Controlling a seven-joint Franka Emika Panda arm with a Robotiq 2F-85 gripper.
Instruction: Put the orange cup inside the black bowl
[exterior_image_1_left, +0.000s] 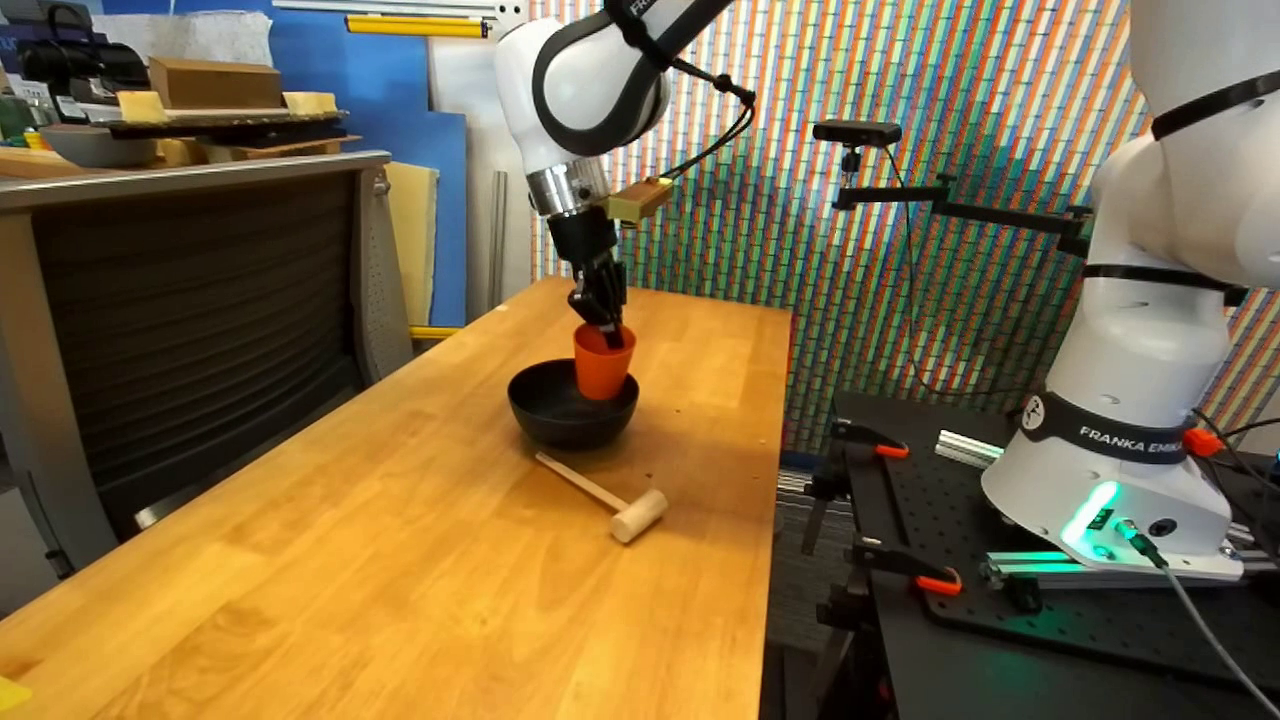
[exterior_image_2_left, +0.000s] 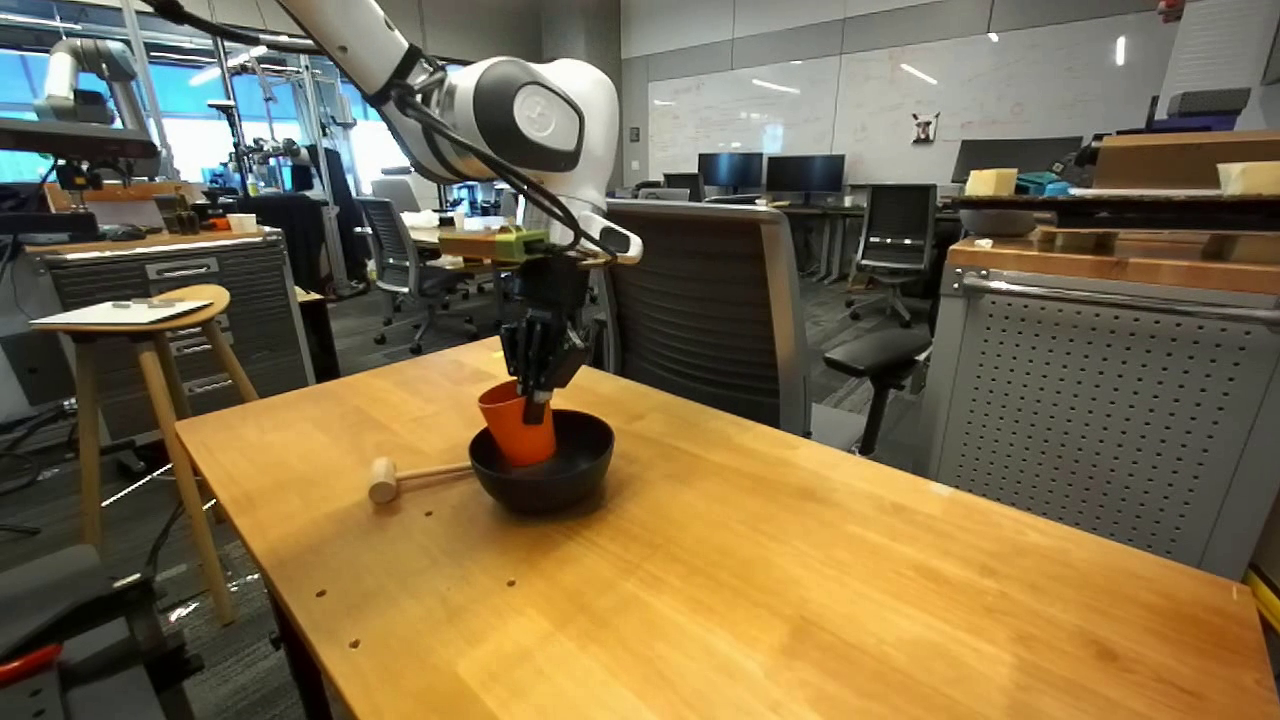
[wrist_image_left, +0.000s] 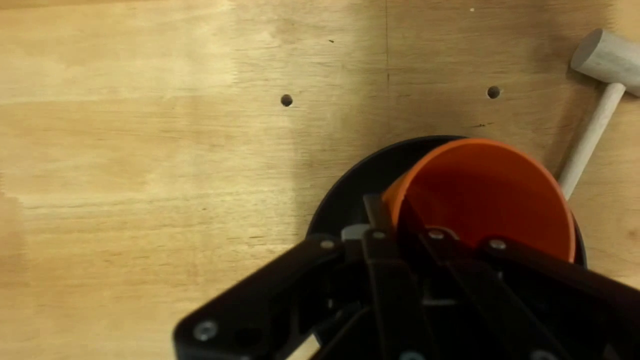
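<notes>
Orange cup (exterior_image_1_left: 602, 372) within the black bowl (exterior_image_1_left: 568, 431), pinched at 1 side of its rim

The gripper (wrist_image_left: 393, 214) is drawn nearly closed, 1 finger inside the cup and 1 outside, its wall between them; in the wrist view the cup's mouth opens to the right of the fingers, so the hold lies well off its centre; in an exterior view the cup (exterior_image_2_left: 521, 437) leans along its long axis, mouth tipped away from the fingers and base lower in the bowl; whether that base touches the bowl's floor I cannot tell; my judgement is that the placing is nearly done; the next move likely calls for letting the base settle, then parting the fingers and rising straight, since a sideways slip could tip the leaning cup.
</notes>
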